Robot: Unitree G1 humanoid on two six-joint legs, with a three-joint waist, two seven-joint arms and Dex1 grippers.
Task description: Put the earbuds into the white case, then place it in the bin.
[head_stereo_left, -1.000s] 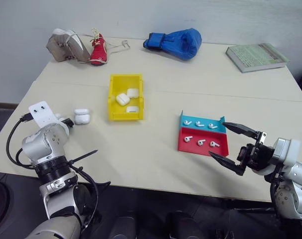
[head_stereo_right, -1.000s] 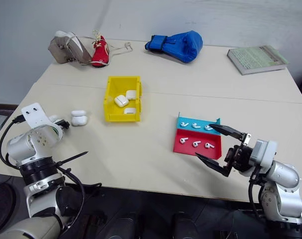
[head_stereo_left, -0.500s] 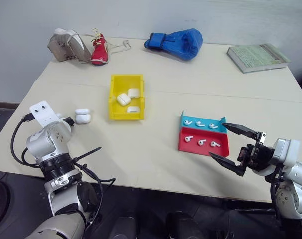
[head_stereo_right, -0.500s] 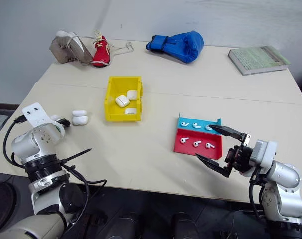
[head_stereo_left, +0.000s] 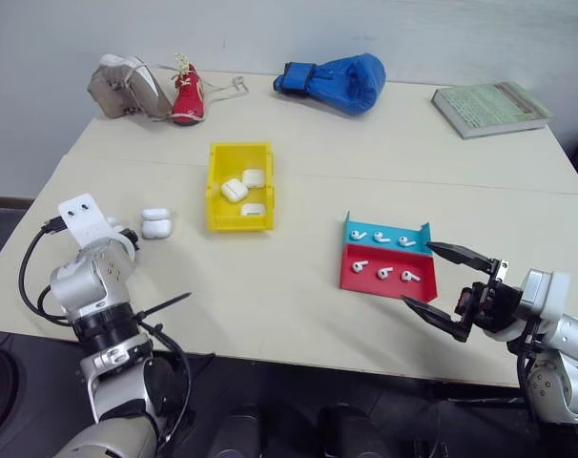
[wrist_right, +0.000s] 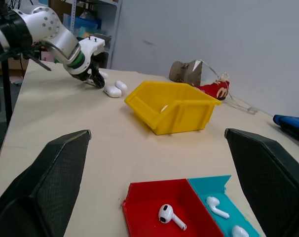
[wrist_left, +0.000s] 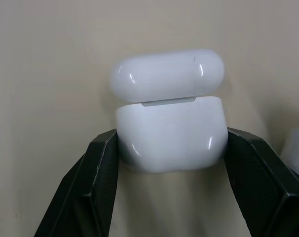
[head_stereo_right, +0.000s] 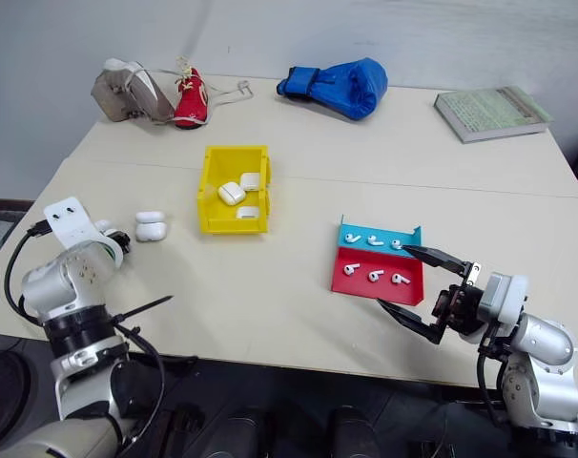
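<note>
On the cream table point(head_stereo_left: 299, 296), the yellow bin point(head_stereo_left: 239, 186) is sitting left of centre, holding three cases. The left gripper point(wrist_left: 171, 163) is clamping the open-lidded white case point(wrist_left: 170, 133) at the table's left side. The right gripper point(head_stereo_left: 451, 284) is hovering with its jaws spread wide, near the red-and-blue tray point(head_stereo_left: 389, 258) holding the earbuds point(head_stereo_left: 382, 272).
</note>
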